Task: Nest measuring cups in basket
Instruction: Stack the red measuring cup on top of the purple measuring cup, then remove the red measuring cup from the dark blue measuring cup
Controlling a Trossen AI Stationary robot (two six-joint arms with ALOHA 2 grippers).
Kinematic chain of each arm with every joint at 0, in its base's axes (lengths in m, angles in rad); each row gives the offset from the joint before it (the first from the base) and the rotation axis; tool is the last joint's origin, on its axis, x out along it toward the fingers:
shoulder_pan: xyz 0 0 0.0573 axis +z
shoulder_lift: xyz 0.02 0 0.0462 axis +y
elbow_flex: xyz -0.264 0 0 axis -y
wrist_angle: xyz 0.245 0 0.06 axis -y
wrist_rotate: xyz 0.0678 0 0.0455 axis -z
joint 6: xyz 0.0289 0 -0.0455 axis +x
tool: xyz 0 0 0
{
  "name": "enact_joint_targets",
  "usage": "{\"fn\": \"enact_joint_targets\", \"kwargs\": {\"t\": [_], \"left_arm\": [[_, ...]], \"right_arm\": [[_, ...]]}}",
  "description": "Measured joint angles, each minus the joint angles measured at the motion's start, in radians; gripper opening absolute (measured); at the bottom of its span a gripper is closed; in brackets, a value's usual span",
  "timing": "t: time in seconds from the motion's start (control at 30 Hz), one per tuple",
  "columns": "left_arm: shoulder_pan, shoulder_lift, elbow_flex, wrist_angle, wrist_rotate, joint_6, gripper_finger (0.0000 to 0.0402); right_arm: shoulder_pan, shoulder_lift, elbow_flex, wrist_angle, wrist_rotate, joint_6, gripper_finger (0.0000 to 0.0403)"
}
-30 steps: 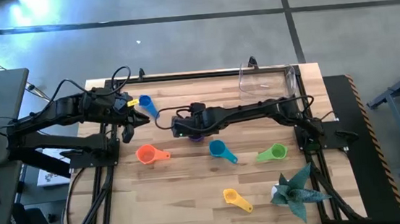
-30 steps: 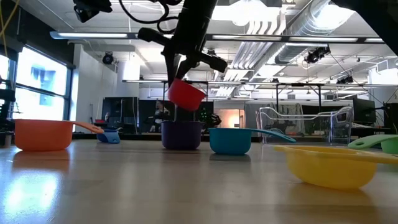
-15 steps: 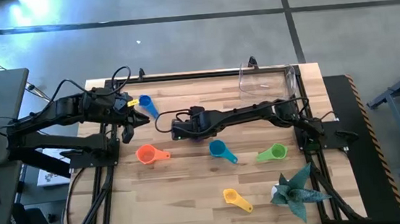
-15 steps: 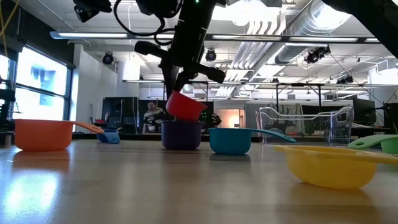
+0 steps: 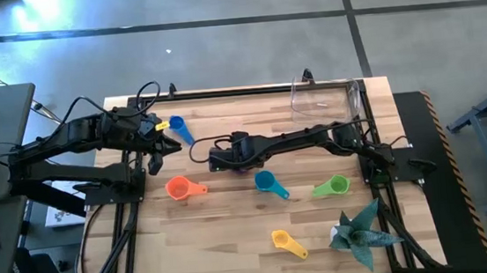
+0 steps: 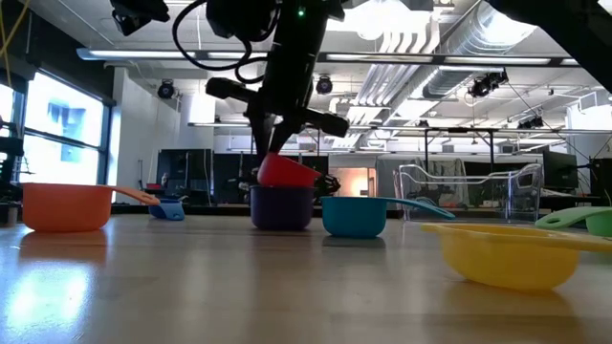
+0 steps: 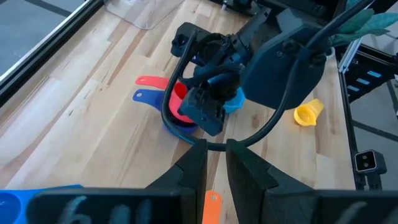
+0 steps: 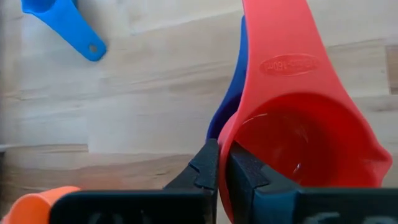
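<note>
right gripper (image 6: 277, 158) clamped on red cup's (image 6: 285, 172) rim | red cup sat inside purple cup (image 6: 281, 206) | left gripper (image 5: 158, 144) idle near blue cup (image 5: 178, 126), grip state: cannot tell

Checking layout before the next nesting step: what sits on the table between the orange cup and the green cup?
In the high view, the teal cup and the purple cup, with the red cup in it, lie between the orange cup and the green cup.

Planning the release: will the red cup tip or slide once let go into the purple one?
Probably stiff and light: the right end effector holds the red cup by its rim alone. It sits tilted in the purple cup, so it may rock. Glossy plastic could slide.
</note>
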Motion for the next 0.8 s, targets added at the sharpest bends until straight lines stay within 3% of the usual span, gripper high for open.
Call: {"fn": "enact_joint_targets", "kwargs": {"t": [0.4, 0.8], "left_arm": [[0.000, 0.000, 0.000, -0.004, 0.000, 0.000, 0.0049], [0.000, 0.000, 0.000, -0.067, 0.000, -0.002, 0.0049]], "right_arm": [[-0.008, 0.000, 0.000, -0.003, -0.019, -0.001, 0.0075], [-0.011, 0.000, 0.079, -0.028, -0.018, -0.165, 0.0080]]}}
